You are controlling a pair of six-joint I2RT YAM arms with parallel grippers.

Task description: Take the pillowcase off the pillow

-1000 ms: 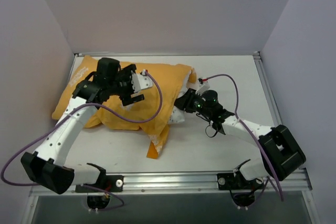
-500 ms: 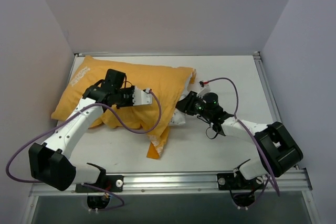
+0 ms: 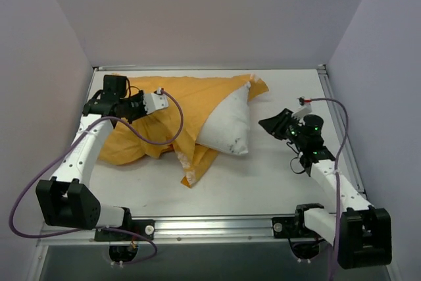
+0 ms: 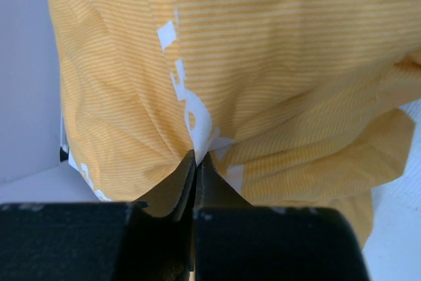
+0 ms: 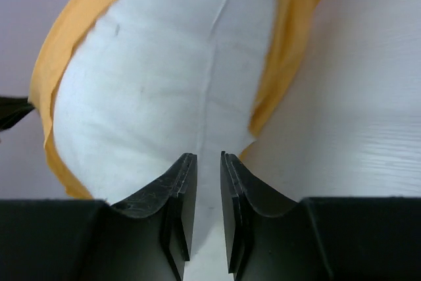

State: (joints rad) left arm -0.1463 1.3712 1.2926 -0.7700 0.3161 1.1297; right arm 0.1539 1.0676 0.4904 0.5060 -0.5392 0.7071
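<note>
Half the pillow (image 3: 227, 123) is showing beyond the pillowcase (image 3: 191, 93) on the table (image 3: 283, 176); left gripper (image 4: 195, 162) is pinching the case tight; right gripper (image 5: 207, 157) is hovering barely parted, empty; peeling is underway, and next it's needing the white end.

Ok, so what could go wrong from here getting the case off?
1. The right jaws stand slightly open, clear of the pillow, so nothing anchors it; a pull on the case may drag it along.
2. The left jaws pinch only a small fold of case, which could slip out.
3. The left arm is close to the left wall, leaving little room to pull that way.
</note>
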